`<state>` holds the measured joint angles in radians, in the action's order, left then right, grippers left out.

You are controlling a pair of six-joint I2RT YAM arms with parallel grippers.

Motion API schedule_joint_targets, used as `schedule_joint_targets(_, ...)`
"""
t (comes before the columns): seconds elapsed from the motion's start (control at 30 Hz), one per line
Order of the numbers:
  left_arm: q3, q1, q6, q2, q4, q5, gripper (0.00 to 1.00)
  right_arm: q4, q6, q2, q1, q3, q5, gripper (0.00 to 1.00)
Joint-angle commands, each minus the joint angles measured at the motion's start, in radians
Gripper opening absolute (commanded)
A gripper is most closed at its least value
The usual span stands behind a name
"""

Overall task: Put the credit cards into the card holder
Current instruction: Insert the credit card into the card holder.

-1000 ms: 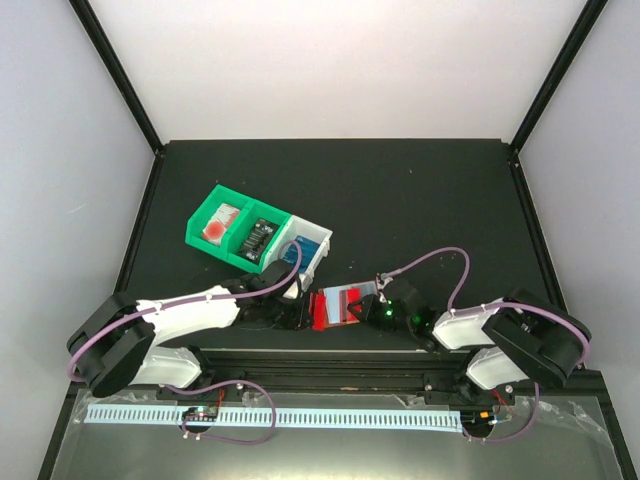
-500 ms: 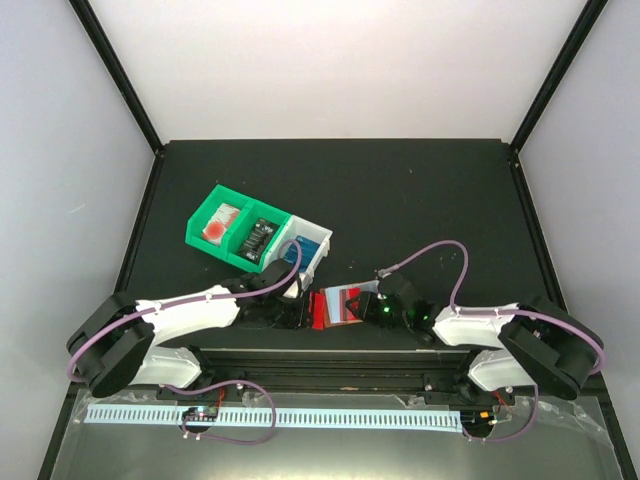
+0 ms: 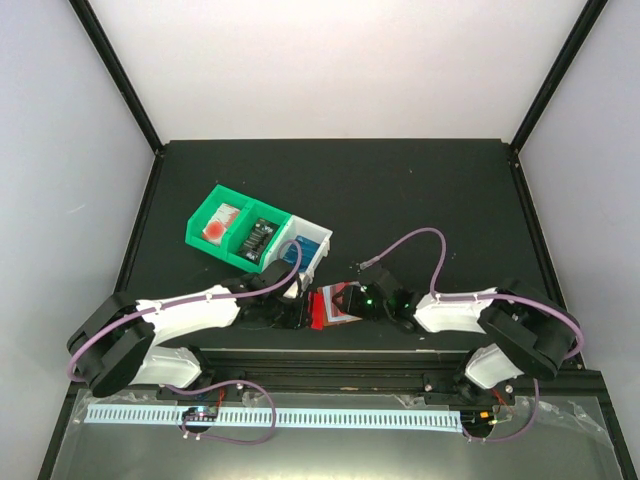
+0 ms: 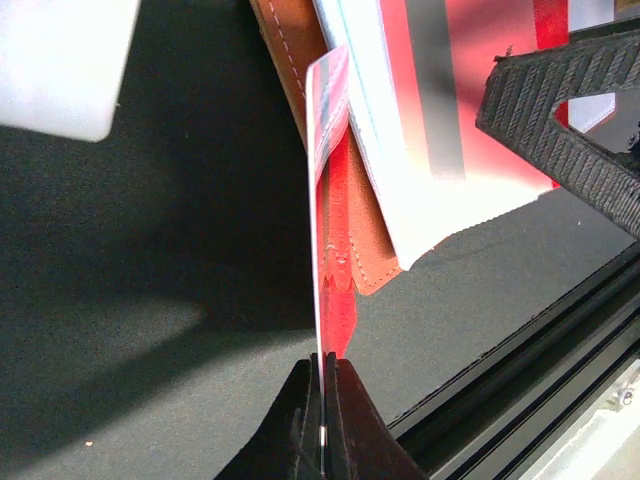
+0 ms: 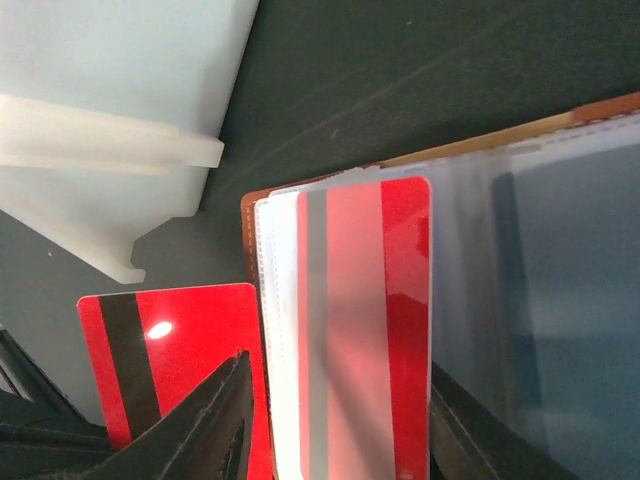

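Fingers of the left gripper (image 4: 323, 378) are clenched on the lower edge of a red card (image 4: 336, 300), which is held upright and edge-on just beside the card holder (image 4: 283, 60). Those of the right gripper (image 5: 338, 362) are spread apart with nothing grasped, set astride the holder's clear pockets.

A black table (image 3: 400, 190) is occupied toward its left by a green bin (image 3: 203, 212), with a white bin (image 3: 314, 224) touching it. A red-and-white card (image 3: 222, 224) and a black card (image 3: 262, 236) are seen in separate compartments of the green bin. What looks like a blue card (image 3: 300, 252) is glimpsed in the white bin, partly hidden by the left arm. The card holder lies opened near the table's front edge, between the two grippers. A second red card (image 5: 365, 340) appears to be lodged in one of its clear pockets, though a strip of it still sticks out.

One card is judged to be only partly seated, and the insertion of that card with the right gripper is taken to be the step in hand. For the next move, the held card would need to be tilted flat and its leading edge lined up with the mouth of a free pocket. The holder would have to be steadied from the right so that it is not pushed along. The cards in the bins are not yet loaded.
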<state>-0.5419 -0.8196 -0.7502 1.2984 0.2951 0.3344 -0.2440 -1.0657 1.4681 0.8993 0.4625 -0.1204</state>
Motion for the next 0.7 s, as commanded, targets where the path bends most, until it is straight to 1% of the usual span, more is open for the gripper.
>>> schedule_joint_targets(0.0, -0.02, -0.003, 0.023, 0.014, 0.049, -0.043, 0.02, 0.015, 0.04, 0.029, 0.024, 0.037, 0.024, 0.43)
schedule_joint_targets(0.2, -0.024, -0.003, 0.028, 0.001, 0.059, -0.052, 0.02, 0.121, 0.074, -0.006, 0.029, 0.051, 0.08, 0.45)
schedule_joint_targets(0.43, -0.024, -0.003, 0.031, 0.001, 0.057, -0.054, 0.02, 0.281, 0.08, -0.08, 0.028, 0.08, 0.189, 0.56)
schedule_joint_targets(0.53, -0.026, -0.003, 0.031, 0.001, 0.055, -0.052, 0.02, 0.333, 0.076, -0.073, 0.029, 0.103, 0.207, 0.57)
schedule_joint_targets(0.67, -0.029, -0.003, 0.034, 0.005, 0.053, -0.053, 0.02, 0.319, 0.099, -0.033, 0.029, 0.128, 0.186, 0.56)
